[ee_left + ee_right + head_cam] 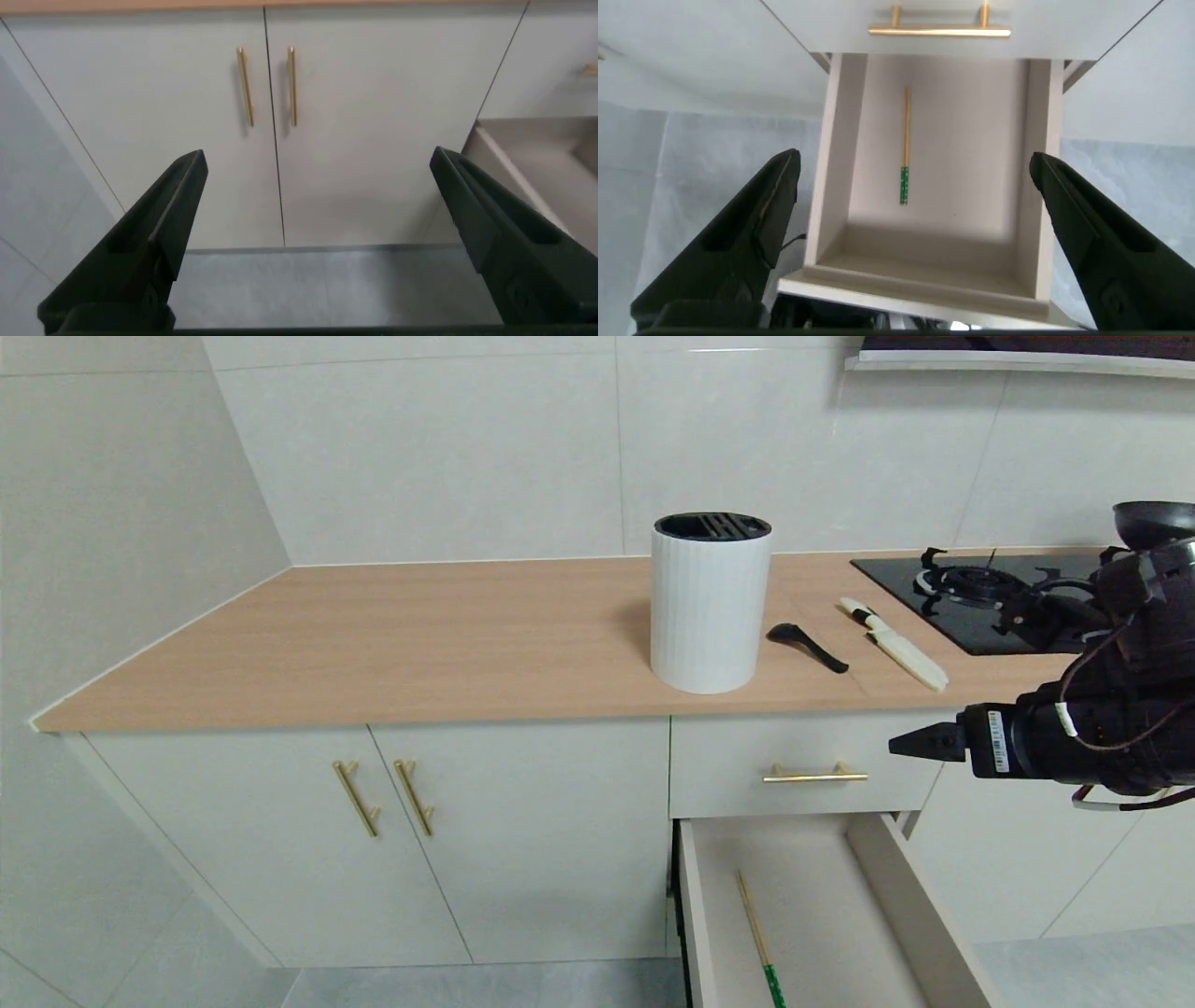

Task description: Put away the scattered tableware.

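On the wooden counter stands a white ribbed utensil holder with a black slotted top. Just right of it lie a black spoon and a white knife. Below the counter's right part an open drawer holds one bamboo chopstick with a green end. My right gripper hangs open in front of the counter edge, above the drawer; its wrist view looks down on the chopstick in the drawer. My left gripper is open, low before the cabinet doors.
A black gas hob sits at the counter's far right, just beyond the knife. A closed drawer with a gold handle is above the open one. Two cabinet doors with gold handles are to the left. Tiled walls bound the counter behind and left.
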You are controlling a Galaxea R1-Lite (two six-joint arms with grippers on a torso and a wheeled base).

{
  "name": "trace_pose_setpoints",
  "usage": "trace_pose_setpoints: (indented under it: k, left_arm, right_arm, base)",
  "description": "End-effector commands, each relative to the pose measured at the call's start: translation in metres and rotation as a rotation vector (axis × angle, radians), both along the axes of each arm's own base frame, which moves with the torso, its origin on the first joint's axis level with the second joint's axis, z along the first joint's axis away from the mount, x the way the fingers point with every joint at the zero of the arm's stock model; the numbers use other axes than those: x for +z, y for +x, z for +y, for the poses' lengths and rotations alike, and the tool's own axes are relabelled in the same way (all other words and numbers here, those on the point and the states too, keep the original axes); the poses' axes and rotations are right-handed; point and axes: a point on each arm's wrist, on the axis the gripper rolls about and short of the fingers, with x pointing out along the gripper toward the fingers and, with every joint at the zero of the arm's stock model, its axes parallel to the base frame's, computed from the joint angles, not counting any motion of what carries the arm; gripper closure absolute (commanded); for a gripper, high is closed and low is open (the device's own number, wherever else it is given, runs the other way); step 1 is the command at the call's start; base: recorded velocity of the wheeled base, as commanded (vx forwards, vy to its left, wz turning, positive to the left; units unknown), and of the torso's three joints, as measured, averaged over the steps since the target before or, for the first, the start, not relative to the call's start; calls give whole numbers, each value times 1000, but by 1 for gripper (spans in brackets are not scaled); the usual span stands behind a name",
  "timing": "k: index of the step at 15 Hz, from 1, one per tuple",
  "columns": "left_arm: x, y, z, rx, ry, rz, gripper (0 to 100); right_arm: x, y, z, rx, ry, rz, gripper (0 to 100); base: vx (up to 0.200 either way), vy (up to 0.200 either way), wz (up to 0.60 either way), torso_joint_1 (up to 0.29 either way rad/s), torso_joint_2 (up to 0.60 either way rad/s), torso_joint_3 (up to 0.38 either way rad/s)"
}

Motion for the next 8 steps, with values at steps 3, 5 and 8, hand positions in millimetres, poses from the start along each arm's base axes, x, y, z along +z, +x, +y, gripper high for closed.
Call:
trace_pose_setpoints:
  k: [3,5,8]
  left_arm:
    - [0,0,0,1,0,0,0]
    - [0,0,0,1,0,1,0]
    - [0,0,0,1,0,1,0]
  right_arm:
    - [-2,2,1,1,-3,8,0]
    - [-3,3,1,1,-3,9,0]
    - [-2,29,-5,-33,-8,-68,0]
  base:
    - [0,0,0,201,-450,-268]
    - [0,0,0,73,-163,-83]
    - [0,0,0,11,-20,-14]
